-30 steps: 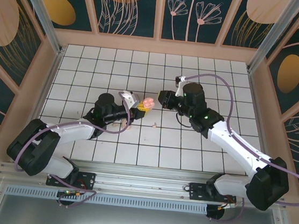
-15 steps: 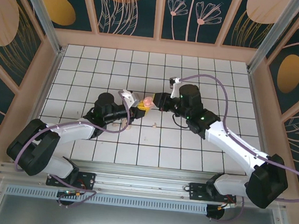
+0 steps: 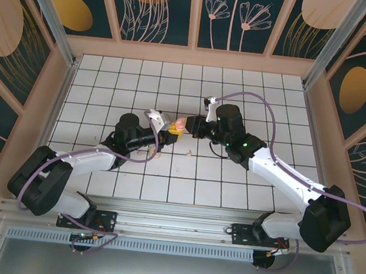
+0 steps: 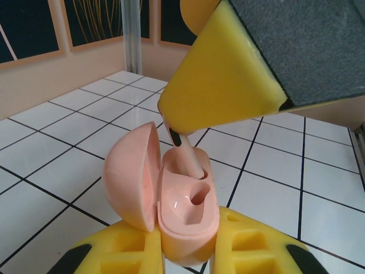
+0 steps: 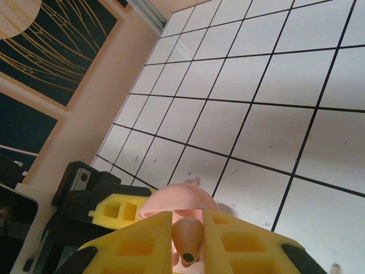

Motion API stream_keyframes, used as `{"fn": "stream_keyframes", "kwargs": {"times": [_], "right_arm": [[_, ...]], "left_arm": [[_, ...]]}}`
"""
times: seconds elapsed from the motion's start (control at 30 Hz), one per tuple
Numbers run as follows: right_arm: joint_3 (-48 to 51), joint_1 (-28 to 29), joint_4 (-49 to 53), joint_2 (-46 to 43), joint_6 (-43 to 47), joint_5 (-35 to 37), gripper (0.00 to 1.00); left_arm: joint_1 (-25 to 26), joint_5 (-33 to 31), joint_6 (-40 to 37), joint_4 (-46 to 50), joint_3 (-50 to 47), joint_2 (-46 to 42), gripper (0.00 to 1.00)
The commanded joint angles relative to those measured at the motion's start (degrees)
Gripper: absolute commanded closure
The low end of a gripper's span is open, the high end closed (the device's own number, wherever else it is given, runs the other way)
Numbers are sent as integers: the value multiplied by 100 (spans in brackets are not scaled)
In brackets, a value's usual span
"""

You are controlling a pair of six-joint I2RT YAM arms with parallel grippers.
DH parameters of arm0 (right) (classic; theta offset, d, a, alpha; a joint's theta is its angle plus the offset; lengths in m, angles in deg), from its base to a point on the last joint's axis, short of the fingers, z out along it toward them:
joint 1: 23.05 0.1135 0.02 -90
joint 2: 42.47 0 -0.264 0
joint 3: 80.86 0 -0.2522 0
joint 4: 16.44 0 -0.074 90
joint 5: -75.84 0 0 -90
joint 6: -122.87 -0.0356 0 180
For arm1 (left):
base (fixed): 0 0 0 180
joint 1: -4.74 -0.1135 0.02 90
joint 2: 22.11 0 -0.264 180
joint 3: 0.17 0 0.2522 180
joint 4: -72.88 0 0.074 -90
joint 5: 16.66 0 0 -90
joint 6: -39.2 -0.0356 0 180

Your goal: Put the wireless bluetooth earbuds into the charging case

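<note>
My left gripper (image 4: 185, 246) is shut on the pale pink charging case (image 4: 188, 214) and holds it above the tiles with its round lid (image 4: 134, 171) swung open to the left. My right gripper (image 5: 188, 240) is shut on one of the earbuds (image 5: 187, 235), pinched between its yellow pads (image 4: 228, 80). The bud's stem (image 4: 188, 157) reaches down into the far socket of the case. The near socket (image 4: 199, 197) holds nothing. From above, the two grippers (image 3: 164, 129) (image 3: 191, 126) meet tip to tip at the case (image 3: 179, 125) in the middle of the floor.
White tiled floor (image 3: 231, 182) with wooden walls on three sides. A tiny pale speck (image 3: 189, 153) lies on a tile just in front of the grippers, too small to identify. Both arms stretch in from the near edge.
My right gripper has moved left with the earbud until it meets the open case. The left arm and the case have stayed where they were.
</note>
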Motion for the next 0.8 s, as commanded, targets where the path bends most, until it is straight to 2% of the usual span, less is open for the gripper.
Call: {"fn": "stream_keyframes", "kwargs": {"times": [0.0,0.4,0.77], "right_arm": [[98,59,70,8,128,-61,82],[157,65,267,-10,286,-359,82],[54,64,493,-19,461,-351,77]], "left_arm": [[28,37,57,-289,146,-162,88],[22,47,52,-288,154,-204,88],[25,61,11,-227,148,-256,88]]}}
